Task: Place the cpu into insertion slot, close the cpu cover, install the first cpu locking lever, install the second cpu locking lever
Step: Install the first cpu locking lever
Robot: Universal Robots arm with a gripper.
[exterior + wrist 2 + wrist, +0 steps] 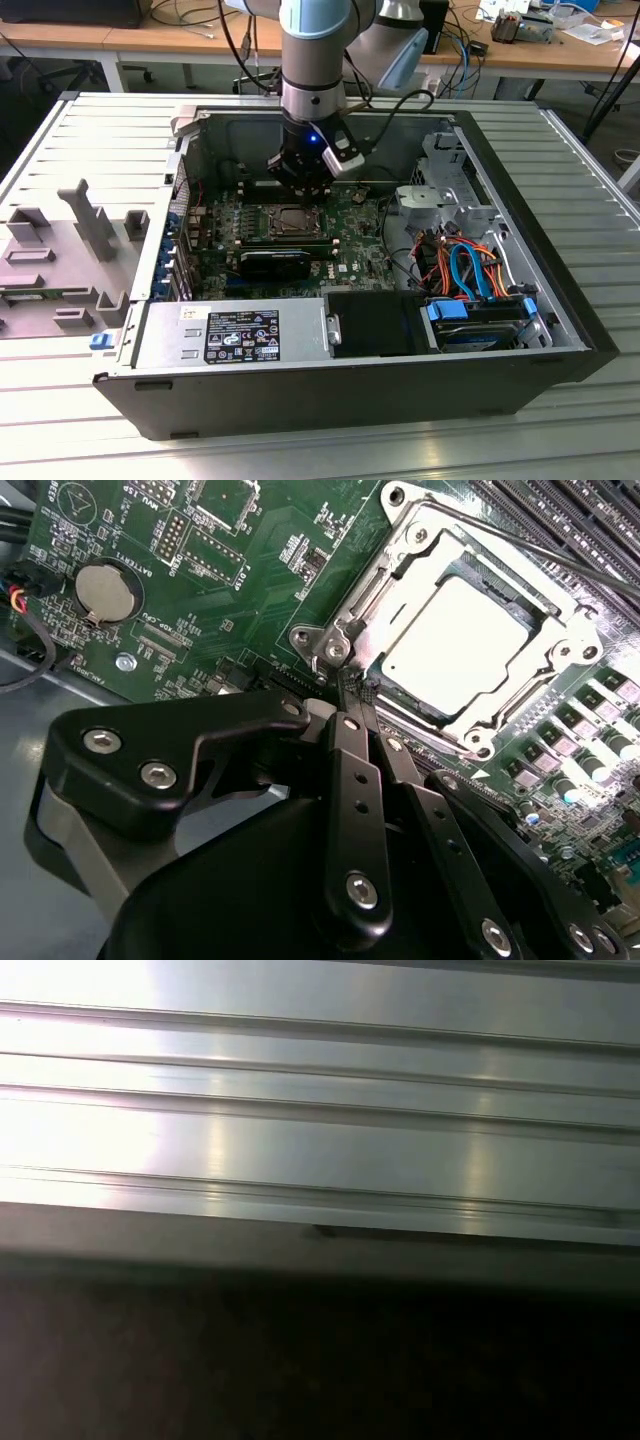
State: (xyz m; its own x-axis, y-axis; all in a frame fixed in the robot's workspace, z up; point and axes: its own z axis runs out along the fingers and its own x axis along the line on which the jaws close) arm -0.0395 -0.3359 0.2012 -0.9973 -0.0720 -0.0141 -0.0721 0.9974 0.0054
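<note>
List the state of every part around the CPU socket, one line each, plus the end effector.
cpu: seated flat in the insertion slot, silver top showing.
insertion slot: occupied by the cpu.
cpu cover: closed down, framing the cpu.
locking lever: thin rod lying low along one side of the cover; whether it is latched cannot be told.
end effector: fingers shut together, tips at the cover's corner.
computer case: side open, lying flat.

The cpu (455, 645) is showing a smooth, pale metal top, gleaming inside the shiny silvery metal cpu cover (400, 550). The gripper (352, 695) is wearing matt black, possibly plastic, links with bright steel screws. The green motherboard (250, 580) is looking faintly glossy.
</note>
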